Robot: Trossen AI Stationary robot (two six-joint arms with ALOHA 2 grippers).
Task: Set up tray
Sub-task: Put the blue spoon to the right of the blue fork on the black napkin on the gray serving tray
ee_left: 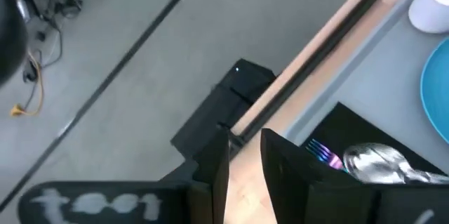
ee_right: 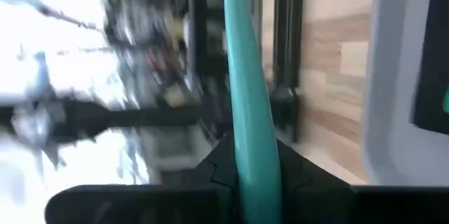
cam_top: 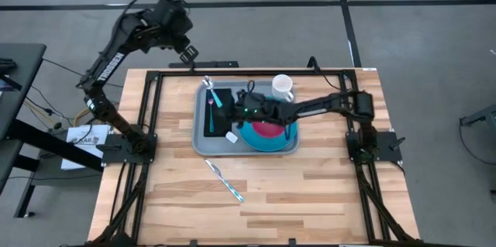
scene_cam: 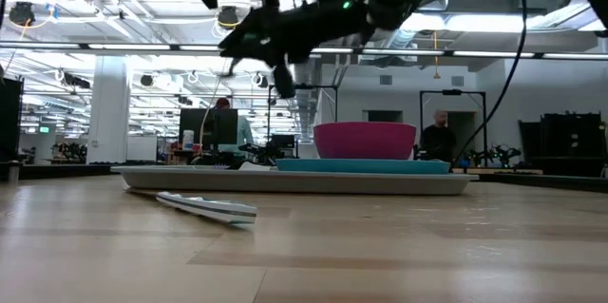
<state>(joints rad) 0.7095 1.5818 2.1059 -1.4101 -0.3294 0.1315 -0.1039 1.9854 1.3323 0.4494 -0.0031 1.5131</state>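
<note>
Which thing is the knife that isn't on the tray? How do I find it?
Start at the grey-blue tray in the middle of the wooden table. On the bare wood just in front of it lies a slim pale knife, slanted. It alone lies off the tray.

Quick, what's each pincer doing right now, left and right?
Left pincer: slightly open, empty, raised over the table's far edge.
Right pincer: closed on a teal utensil handle, above the tray.

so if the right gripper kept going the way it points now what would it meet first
Hedged, since depth is unclear: the right gripper, jaws shut on a teal-handled utensil, points toward the left side of the tray. It is raised above the black napkin, so it likely meets nothing soon.
</note>
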